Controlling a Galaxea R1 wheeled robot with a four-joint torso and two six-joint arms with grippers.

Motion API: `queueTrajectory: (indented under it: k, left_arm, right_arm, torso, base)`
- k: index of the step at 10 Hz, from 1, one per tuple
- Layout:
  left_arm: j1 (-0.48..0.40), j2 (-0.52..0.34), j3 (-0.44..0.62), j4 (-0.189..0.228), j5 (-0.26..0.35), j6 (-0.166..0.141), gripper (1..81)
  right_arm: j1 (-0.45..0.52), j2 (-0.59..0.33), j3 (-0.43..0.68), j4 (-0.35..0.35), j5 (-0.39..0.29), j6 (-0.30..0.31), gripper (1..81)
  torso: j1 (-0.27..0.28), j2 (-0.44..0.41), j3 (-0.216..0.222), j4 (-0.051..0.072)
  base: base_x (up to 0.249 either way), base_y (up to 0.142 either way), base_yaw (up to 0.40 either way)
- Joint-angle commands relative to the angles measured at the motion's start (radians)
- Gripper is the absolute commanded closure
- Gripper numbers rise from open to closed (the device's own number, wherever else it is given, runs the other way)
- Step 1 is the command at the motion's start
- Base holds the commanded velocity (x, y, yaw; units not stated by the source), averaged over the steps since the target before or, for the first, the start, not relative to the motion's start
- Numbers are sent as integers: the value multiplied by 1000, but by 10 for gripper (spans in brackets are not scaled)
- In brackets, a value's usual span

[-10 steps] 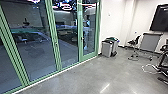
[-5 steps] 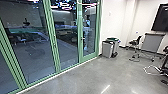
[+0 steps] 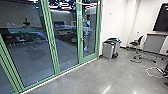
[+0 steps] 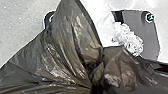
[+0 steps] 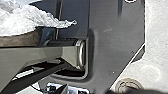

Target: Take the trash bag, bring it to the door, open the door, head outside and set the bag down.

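Note:
The dark trash bag [image 4: 62,55] looms large in the left wrist view, its glossy film drawn into tight folds at my left gripper [image 4: 93,71], which is shut on it. Crumpled whitish plastic [image 4: 130,41] lies beside the dark film. In the right wrist view, similar pale plastic [image 5: 27,18] rests over a dark brownish edge. Ahead in the head view stands the glass door [image 3: 80,32] in its green frame, closed, with a small handle at mid-height. Whether my right gripper is open cannot be made out.
Green-framed glass panels [image 3: 51,42] run along the left. Just right of the door, grey bins [image 3: 108,50] stand against the white wall. Farther right are a black chair [image 3: 136,43], a grey wheeled cabinet [image 3: 153,42], a wall screen [image 3: 162,18] and a white cable [image 3: 150,71] on the floor.
The head camera's view has shifted slightly: the left panel frames sit farther left, while the bins, chair and cabinet appear a little farther right. The door remains closed.

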Motion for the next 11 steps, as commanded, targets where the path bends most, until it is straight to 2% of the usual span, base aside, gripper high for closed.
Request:
queueTrajectory:
  k: [1, 3, 7, 11]
  left_arm:
    - [-57, -2, -2, -4, 73, 10, 811]
    - [-51, -3, 16, -3, 18, 22, 811]
    - [-51, 0, 22, -3, 18, 35, 811]
    - [-51, 0, 22, -1, 18, 35, 811]
  right_arm:
    - [40, 1, 2, -4, -61, 1, 10]
    - [40, 1, 4, -4, -61, 1, 10]
    - [40, 3, 2, -4, -61, 1, 10]
    - [40, 3, 2, -4, -61, 1, 10]
  torso:
    - [0, 0, 0, 0]
    - [0, 0, 0, 0]
    - [0, 0, 0, 0]
    - [0, 0, 0, 0]
  base:
    - [182, 0, 0]
    - [175, 0, 0]
    - [162, 0, 0]
    - [162, 0, 0]
